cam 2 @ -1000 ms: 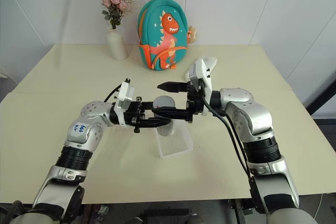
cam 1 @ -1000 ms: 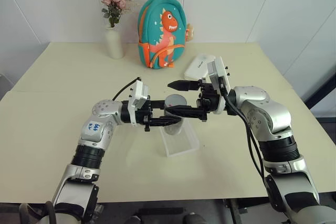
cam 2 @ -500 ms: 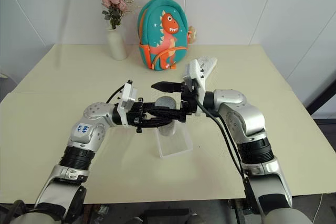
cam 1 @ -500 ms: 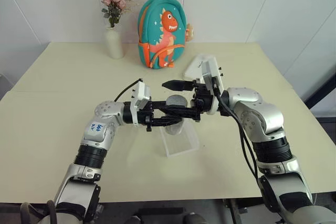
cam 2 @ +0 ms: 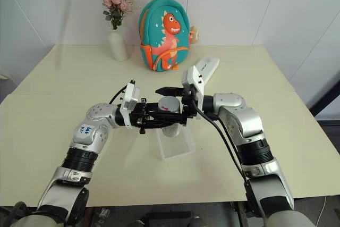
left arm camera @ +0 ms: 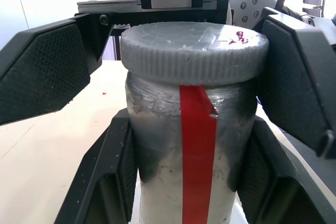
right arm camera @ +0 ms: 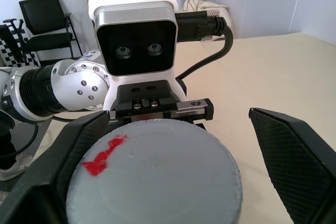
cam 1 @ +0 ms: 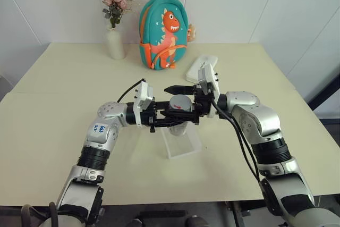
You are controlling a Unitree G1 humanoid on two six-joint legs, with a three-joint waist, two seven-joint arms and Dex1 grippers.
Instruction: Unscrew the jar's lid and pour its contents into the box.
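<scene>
— Jar (left arm camera: 194, 171) position? Upright?
— Upright, held above the table (cam 1: 53, 110), just over the box (cam 1: 182, 143). Clamped at the body by the left gripper (cam 1: 167, 122), fingers (left arm camera: 113, 182) pressed on both sides of the glass. Red stripe facing the left wrist camera.

— Lid (right arm camera: 155, 177)? Already off?
— Not yet. Sits on the jar, grey, ribbed at the edge, with a small red mark on top.

— Right gripper (cam 1: 178, 102)?
— Spread wide, one finger (right arm camera: 294, 156) on each side of the lid. Gap visible on at least one side; contact on the other side cannot be told. Comes from the opposite side, level, facing the left gripper.

— Contents?
— Hard to tell through the glass; only a few tiny dark specks visible inside.

— Box?
— Clear, shallow, on the table directly under the jar.

— Around?
— Far side of the table: white vase (cam 1: 115, 43) with flowers, teal dinosaur backpack (cam 1: 164, 31) beside it, white case (cam 1: 200, 67) to the right of the backpack, behind the right wrist. All well apart from the box.
</scene>
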